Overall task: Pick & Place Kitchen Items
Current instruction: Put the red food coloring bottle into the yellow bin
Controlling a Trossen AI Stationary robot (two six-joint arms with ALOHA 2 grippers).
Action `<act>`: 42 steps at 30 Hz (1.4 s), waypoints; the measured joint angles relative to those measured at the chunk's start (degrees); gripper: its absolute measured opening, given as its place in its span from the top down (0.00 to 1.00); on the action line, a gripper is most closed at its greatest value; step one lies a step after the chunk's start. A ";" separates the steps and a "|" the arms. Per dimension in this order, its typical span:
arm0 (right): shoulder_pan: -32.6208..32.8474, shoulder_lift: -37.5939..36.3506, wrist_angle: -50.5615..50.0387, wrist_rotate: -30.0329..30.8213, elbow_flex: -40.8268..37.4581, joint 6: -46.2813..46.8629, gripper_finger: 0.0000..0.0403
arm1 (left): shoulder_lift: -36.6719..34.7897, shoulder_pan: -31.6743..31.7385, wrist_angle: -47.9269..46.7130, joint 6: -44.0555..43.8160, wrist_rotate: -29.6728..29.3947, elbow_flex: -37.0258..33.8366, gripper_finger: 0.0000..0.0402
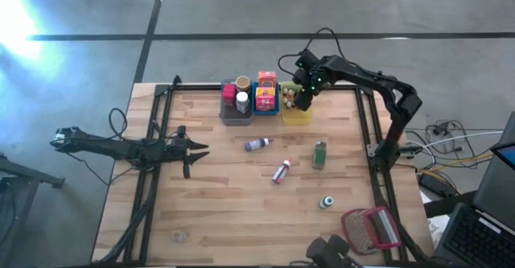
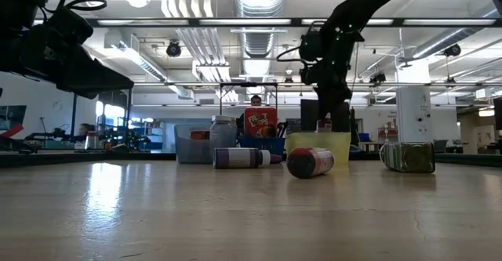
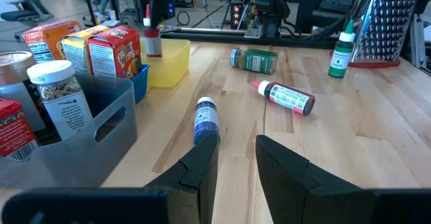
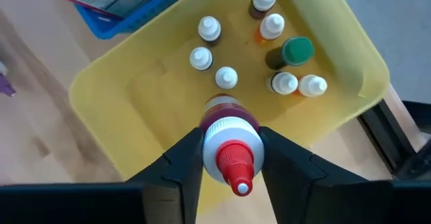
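- Red-capped bottle (image 4: 227,153): pinched by the neck between the two fingers of the right gripper (image 4: 229,158), hanging upright directly above the yellow bin (image 4: 121,109); grip at the neck apparently chosen so the body can drop in standing among the others.
- Yellow bin contents, counted from the right wrist view: seven white-tipped small bottles (image 4: 209,29) and one green-capped bottle (image 4: 296,51), all upright, clustered toward one end; bare floor left nearer the held bottle, a likely landing spot.
- Blue bin (image 1: 266,105): just beside the yellow bin, holding boxes stood on end; three box tops visible from the left wrist view (image 3: 111,46).
- Grey bin (image 3: 81,146): next in the row, holding a lidded jar of grains (image 3: 60,93), a red packet (image 3: 13,133) and at least one more jar partly cut off; exact count not clear.
- Loose on the table (image 1: 233,220), four items: purple-capped bottle (image 1: 257,144) lying on its side; pink-capped bottle (image 1: 282,171) lying on its side; green spice jar (image 1: 320,154) on its side; small green dropper bottle (image 1: 327,202) upright, well apart near the right edge.
- Left gripper (image 1: 191,150): empty, fingers a narrow gap apart, held raised at the table's left side, pointed toward the purple-capped bottle; waiting.
- Red-framed mesh object (image 1: 372,228): one, at the near right corner, not among the groceries.
- Sorting logic, judged: small bottles to yellow, boxes to blue, jars and packet to grey.
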 joint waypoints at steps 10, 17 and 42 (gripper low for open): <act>-1.67 2.68 1.83 0.09 -0.02 0.11 0.67 | -0.01 -0.01 0.00 0.00 0.00 0.00 0.73; -1.88 4.00 2.33 0.46 -0.07 -0.21 0.70 | 0.01 0.02 0.00 0.00 0.00 0.00 0.73; -2.20 4.30 3.75 0.63 -0.09 -0.23 0.53 | 0.01 0.01 0.00 -0.01 0.00 0.00 0.73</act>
